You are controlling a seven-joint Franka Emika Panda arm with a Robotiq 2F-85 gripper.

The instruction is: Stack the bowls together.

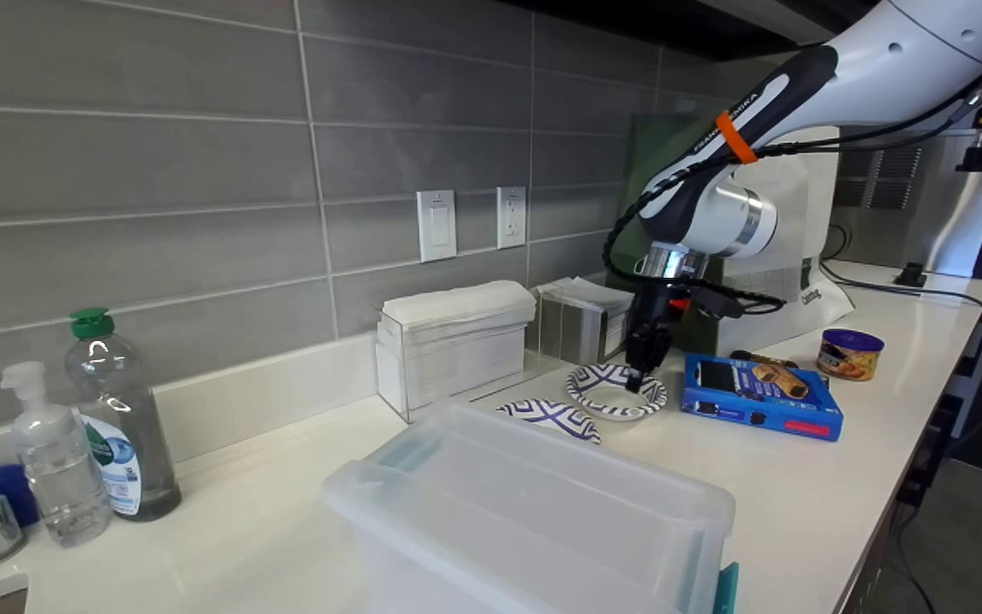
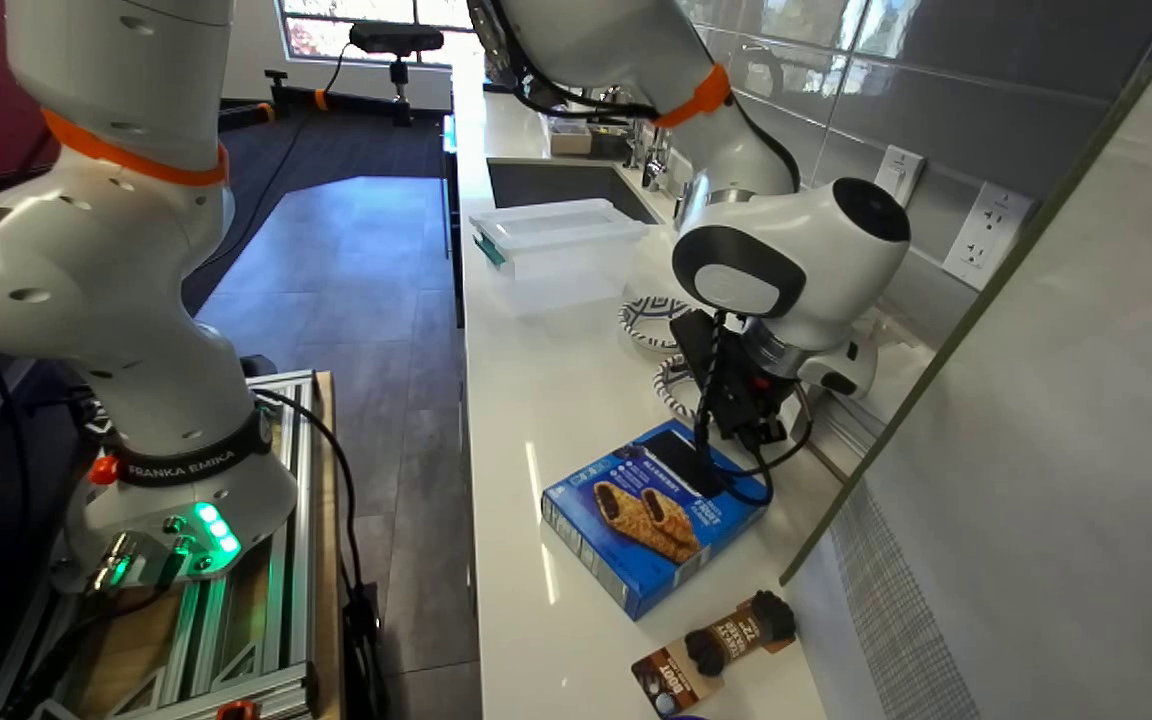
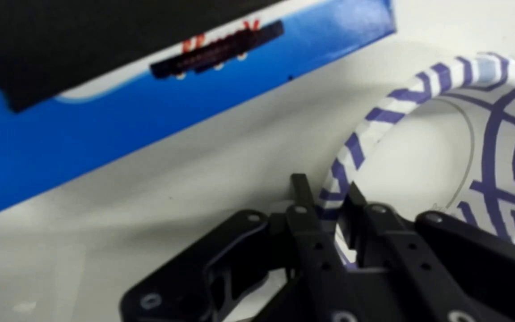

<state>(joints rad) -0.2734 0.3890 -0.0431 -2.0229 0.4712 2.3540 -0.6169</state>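
Two small white bowls with a dark blue pattern sit on the counter, side by side. My gripper is at the bowl farther from the clear box; this bowl shows in both exterior views (image 1: 610,397) (image 2: 671,388) and in the wrist view (image 3: 494,147). The other bowl (image 1: 551,418) is partly hidden behind the clear box; it also shows in an exterior view (image 2: 652,318). My gripper (image 3: 326,181) points down with one finger on each side of the bowl's rim. The fingers are part way open, with a small gap between the outer finger and the rim.
A blue snack box (image 1: 762,396) lies close beside the gripper. A clear plastic box (image 1: 534,503) stands past the bowls. Napkin holders (image 1: 457,345) line the wall. A purple-lidded tub (image 1: 850,354), a laces pack (image 2: 716,650) and a tall bag (image 1: 785,247) are nearby.
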